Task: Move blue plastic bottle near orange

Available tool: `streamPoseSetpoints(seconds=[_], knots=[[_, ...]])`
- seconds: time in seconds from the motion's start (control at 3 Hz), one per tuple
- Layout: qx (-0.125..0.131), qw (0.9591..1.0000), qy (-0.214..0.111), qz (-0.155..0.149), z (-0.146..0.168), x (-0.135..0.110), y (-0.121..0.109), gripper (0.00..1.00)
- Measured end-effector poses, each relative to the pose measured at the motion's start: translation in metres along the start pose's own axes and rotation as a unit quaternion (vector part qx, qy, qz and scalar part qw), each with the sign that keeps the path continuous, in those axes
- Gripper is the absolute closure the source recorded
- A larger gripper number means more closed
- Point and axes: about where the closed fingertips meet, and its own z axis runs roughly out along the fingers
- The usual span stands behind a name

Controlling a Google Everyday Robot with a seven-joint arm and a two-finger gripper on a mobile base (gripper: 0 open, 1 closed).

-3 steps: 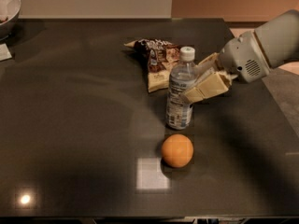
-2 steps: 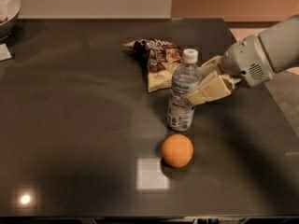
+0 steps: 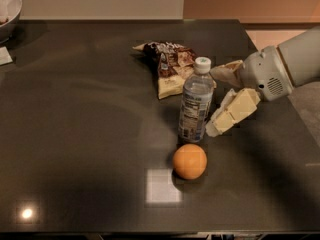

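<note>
The blue plastic bottle (image 3: 196,104) stands upright on the dark table (image 3: 85,134), with its white cap on top. The orange (image 3: 189,161) lies just in front of it, a small gap between them. My gripper (image 3: 216,103) is right next to the bottle's right side. It is open, with one cream finger (image 3: 226,72) behind at cap height and the other (image 3: 234,111) in front, low by the bottle's base. It holds nothing.
A brown-and-cream snack bag (image 3: 168,66) lies just behind the bottle. A bowl (image 3: 9,11) sits at the far left corner, with a small white item (image 3: 5,55) beside it. The table's right edge runs near my arm (image 3: 290,64).
The gripper has opened off the bottle and drawn back a little to the right. The bottle stays standing by the orange.
</note>
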Motion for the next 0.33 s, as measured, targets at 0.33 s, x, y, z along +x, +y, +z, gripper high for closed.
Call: streamPoseSetpoints(seconds=[0.33], knots=[[0.0, 1.0, 0.0, 0.0, 0.0, -0.0001, 0.0, 0.0]])
